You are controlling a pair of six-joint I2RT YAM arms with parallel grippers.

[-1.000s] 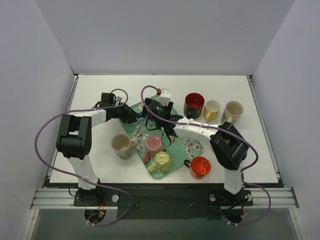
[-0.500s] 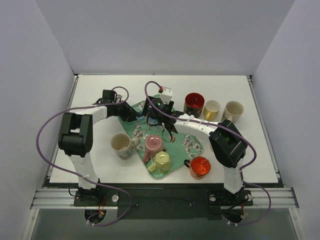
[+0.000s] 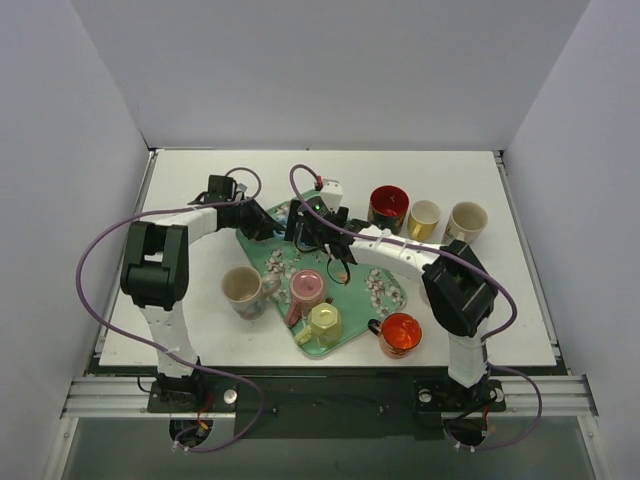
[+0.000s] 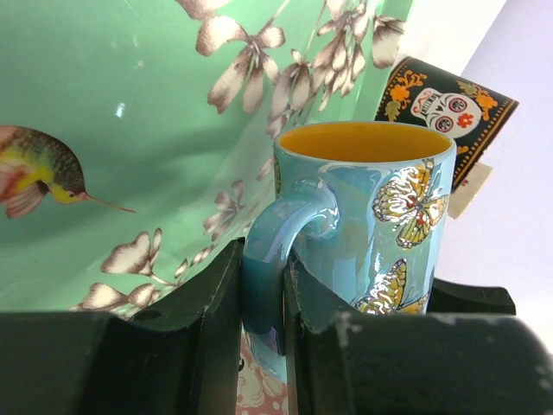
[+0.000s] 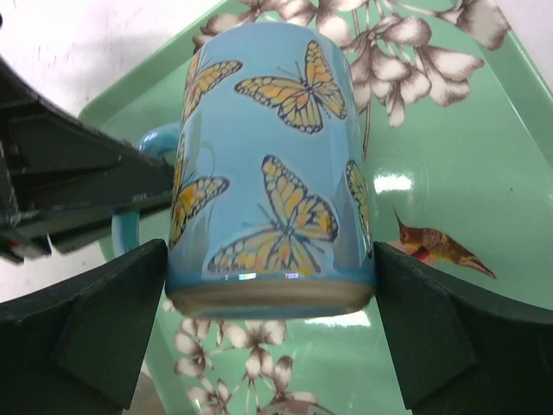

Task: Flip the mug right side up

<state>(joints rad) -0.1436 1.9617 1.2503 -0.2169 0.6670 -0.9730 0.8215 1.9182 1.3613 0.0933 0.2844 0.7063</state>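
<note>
Left gripper (image 4: 263, 290) — fingers clamped on handle (image 4: 281, 233) of butterfly mug (image 4: 371, 216), at far end of green tray (image 5: 458, 147). Right gripper (image 5: 272, 324) spread wide, flanking mug body — base toward its wrist, long axis running away between fingers.
</note>
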